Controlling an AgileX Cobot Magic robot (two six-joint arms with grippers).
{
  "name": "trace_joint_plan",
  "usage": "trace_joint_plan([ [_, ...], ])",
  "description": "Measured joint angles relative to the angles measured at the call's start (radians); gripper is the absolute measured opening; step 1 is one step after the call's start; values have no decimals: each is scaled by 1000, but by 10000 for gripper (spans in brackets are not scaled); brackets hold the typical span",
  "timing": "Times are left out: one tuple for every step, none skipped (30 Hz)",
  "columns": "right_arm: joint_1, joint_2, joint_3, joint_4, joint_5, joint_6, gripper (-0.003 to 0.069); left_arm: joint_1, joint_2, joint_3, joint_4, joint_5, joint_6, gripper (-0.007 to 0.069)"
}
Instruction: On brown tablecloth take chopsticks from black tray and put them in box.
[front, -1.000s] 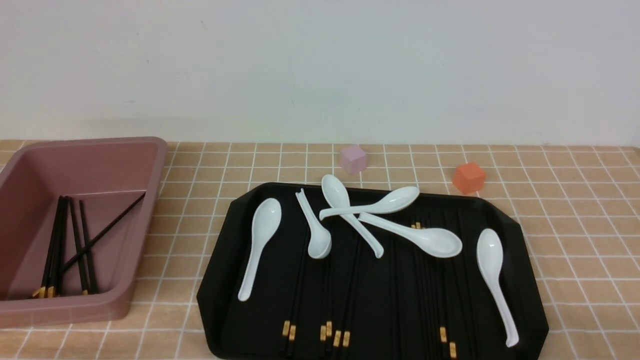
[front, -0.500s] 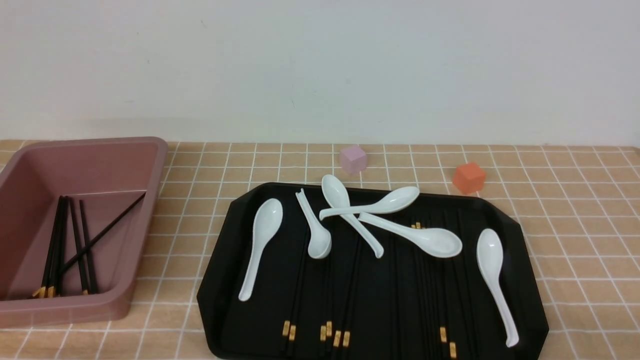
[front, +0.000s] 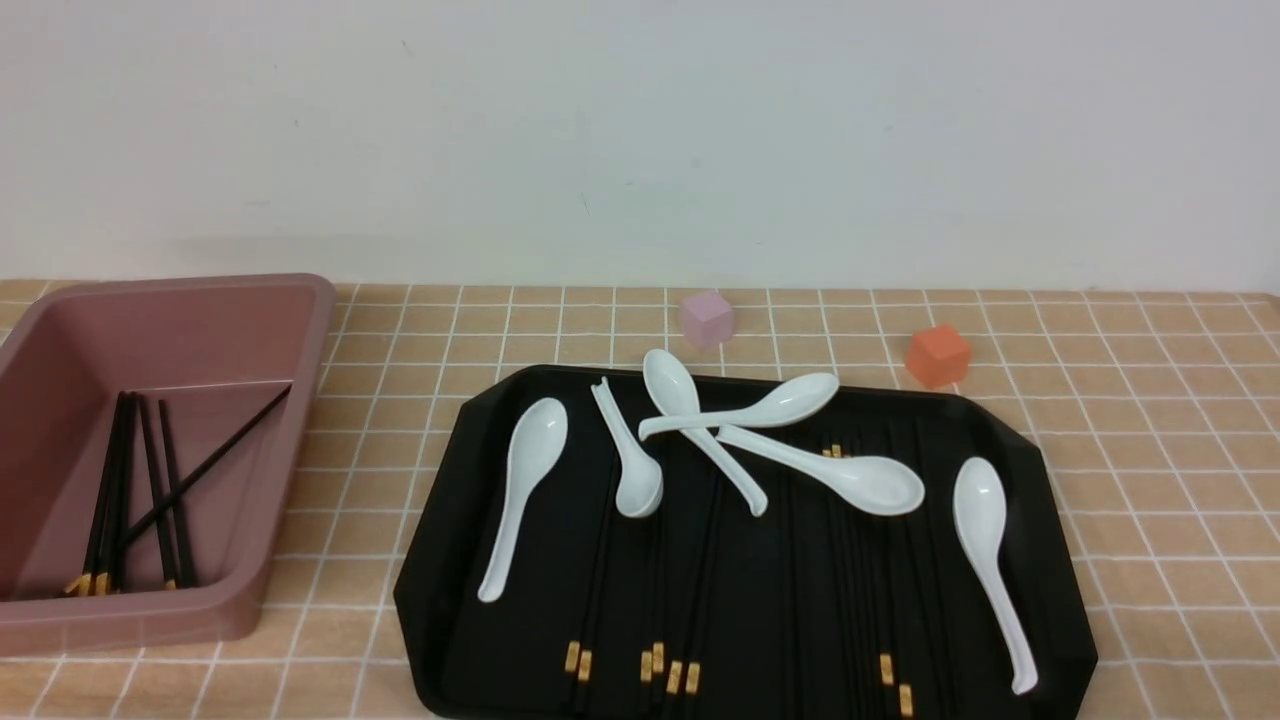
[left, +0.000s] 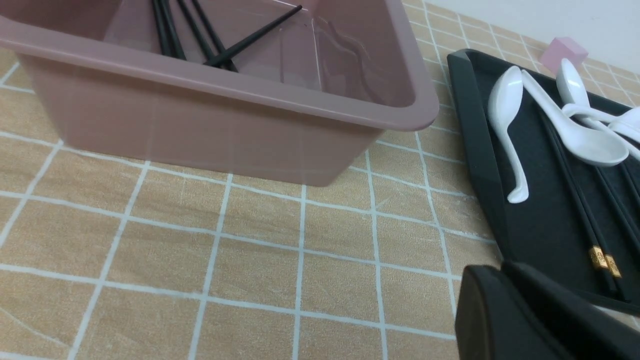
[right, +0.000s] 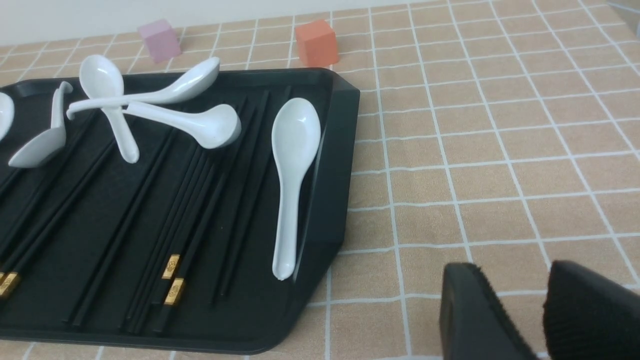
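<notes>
Resting in the box (front: 300, 330), several chopsticks (front: 150, 490) are delivered; others remain on the black tray (front: 1050, 560). The left gripper (left: 505, 280) appears nearly closed and empty; the right gripper (right: 537, 295) stands slightly parted, empty.

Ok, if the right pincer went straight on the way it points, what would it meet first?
Probably only the brown tablecloth: the right pincer points alongside the black tray, not at it, and the orange cube sits well off that line. Depth is unclear.

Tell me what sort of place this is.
Probably a staged tabletop for a robot sorting exercise, not a real dining room: a checked brown tablecloth against a bare white wall, a black tray of chopsticks and spoons, and two stray foam-like cubes.
</notes>
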Motion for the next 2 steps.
trace_joint_plan([
  [0, 0, 0, 0, 0, 0, 240, 0, 0, 0, 0, 0, 0, 37],
  [0, 0, 0, 0, 0, 0, 240, 0, 0, 0, 0, 0, 0, 37],
])
